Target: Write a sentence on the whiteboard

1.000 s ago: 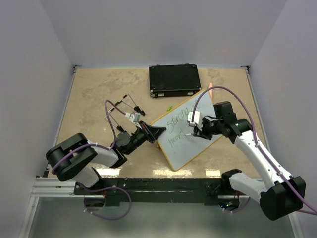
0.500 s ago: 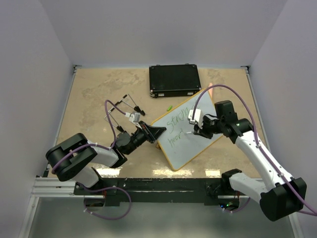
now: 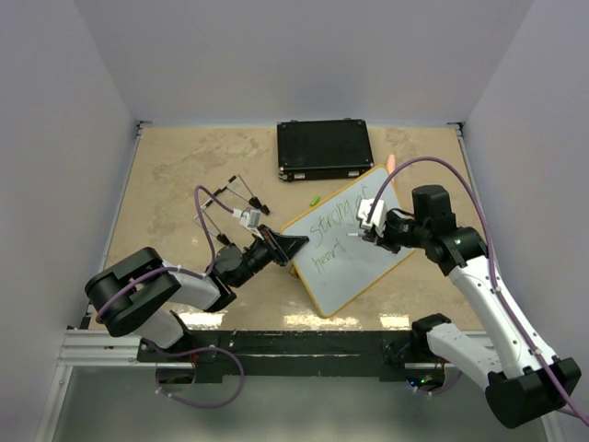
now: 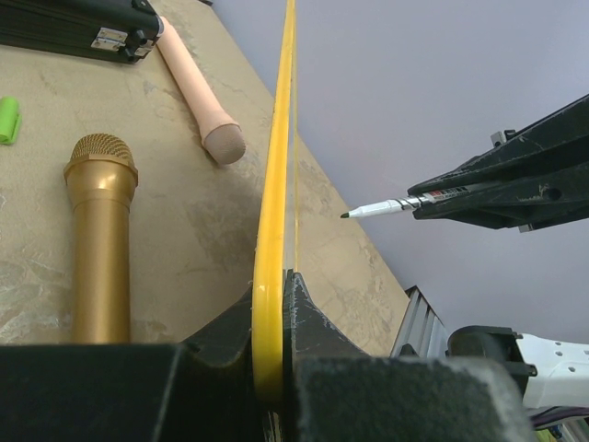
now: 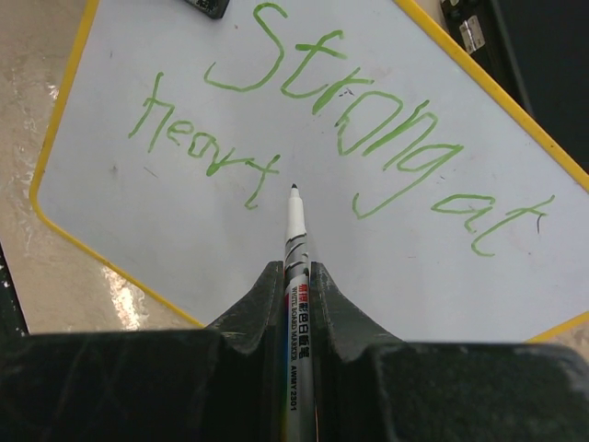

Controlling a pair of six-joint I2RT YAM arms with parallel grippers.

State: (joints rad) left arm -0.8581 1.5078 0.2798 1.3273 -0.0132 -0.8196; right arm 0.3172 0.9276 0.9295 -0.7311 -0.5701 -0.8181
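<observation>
- Whiteboard [image 3: 354,244] held up off the bench [image 3: 184,175], not lying flat: the left tool [image 3: 293,247] is pressed together on its yellow rim, the board running straight out ahead of the fingers. Likely purpose is to steady the panel and turn its face to the writing arm.
- Right tool [image 5: 294,276] is clamped on a marker [image 5: 294,230], the barrel poking forward between the fingers so the tip leads.
- Left wrist view shows the tip just off the board face, a clear gap, no contact.
- The sentence [image 5: 350,120], in green, reads "Strong at" over "heart" and lies directly ahead of the right tool. The tip points just beyond the last "t".
- Judgement: the wording looks finished or nearly so; this is a pause between strokes or the end.
- Behind the board's back side, to the left tool's left, lie a gold microphone [image 4: 99,230], a pink one [image 4: 198,87] and a green cap [image 4: 7,120].
</observation>
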